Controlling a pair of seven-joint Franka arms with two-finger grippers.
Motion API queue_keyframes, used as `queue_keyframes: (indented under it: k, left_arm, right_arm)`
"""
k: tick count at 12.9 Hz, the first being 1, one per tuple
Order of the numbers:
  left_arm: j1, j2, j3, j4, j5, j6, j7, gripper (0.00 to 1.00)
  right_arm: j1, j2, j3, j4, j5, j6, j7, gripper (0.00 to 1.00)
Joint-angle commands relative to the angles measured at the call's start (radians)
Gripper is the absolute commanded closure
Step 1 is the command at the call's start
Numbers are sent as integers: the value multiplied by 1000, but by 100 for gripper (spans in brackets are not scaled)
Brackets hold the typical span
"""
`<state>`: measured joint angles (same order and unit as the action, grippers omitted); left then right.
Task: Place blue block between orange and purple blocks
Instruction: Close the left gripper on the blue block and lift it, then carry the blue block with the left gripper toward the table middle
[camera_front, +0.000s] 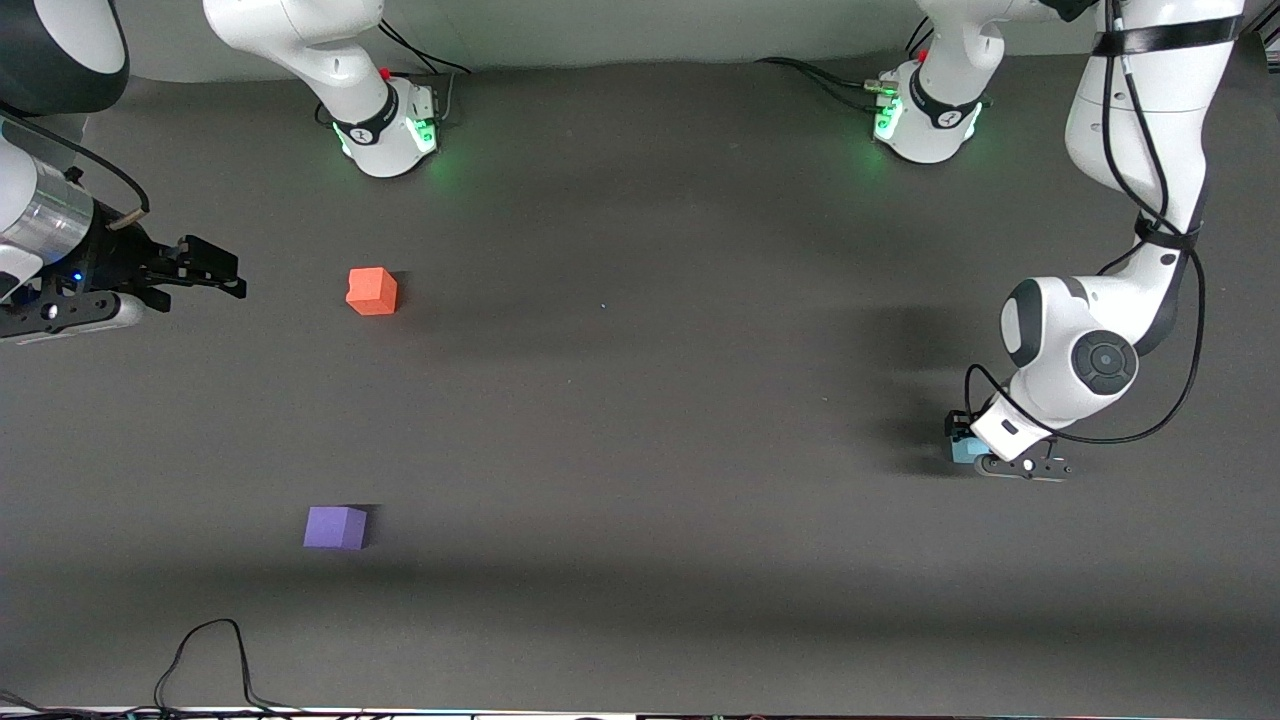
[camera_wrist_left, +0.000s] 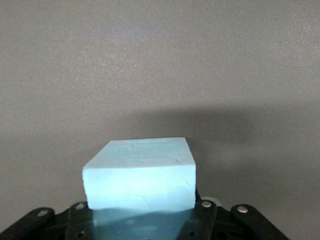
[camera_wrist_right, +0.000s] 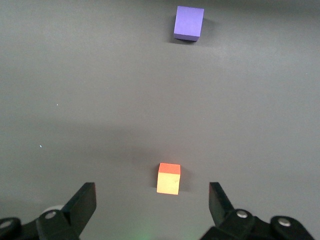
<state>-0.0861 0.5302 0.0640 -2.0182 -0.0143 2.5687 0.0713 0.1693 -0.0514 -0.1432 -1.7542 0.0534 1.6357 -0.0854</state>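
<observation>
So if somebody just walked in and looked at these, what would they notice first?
Probably the two bright cubes on the dark table: the orange block and the purple block, which sits nearer the front camera, both toward the right arm's end. Next, the left claw is down at the table toward the left arm's end, around the blue block. The right claw waits open above the table beside the orange block.
</observation>
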Motion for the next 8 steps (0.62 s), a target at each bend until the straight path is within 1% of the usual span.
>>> queue_keyframes:
  k: [1,2,3,4,6,8]
  left_arm:
    - [-9,-80,11,3,-12,-101,-10,62]
    - [-1,-140,14,27,-12,-221,-2,62]
    - [8,-197,13,68,-12,-358,-10,62]
    - [5,-232,13,120,-12,-481,-13,62]
    - [-10,-268,4,232,-12,-676,-74,62]
    - [-67,-269,-30,338,-13,-812,-181,62]
  right_arm:
    - [4,-16,-1,-8,2,12,-2,0]
    - [4,-16,-1,-8,2,12,-2,0]
    - [4,-13,-1,-10,2,13,-2,0]
    - [4,-10,-1,-10,2,15,-2,0]
    - [4,-8,-1,-8,2,15,-2,0]
    - [4,-5,1,-10,2,15,-1,0]
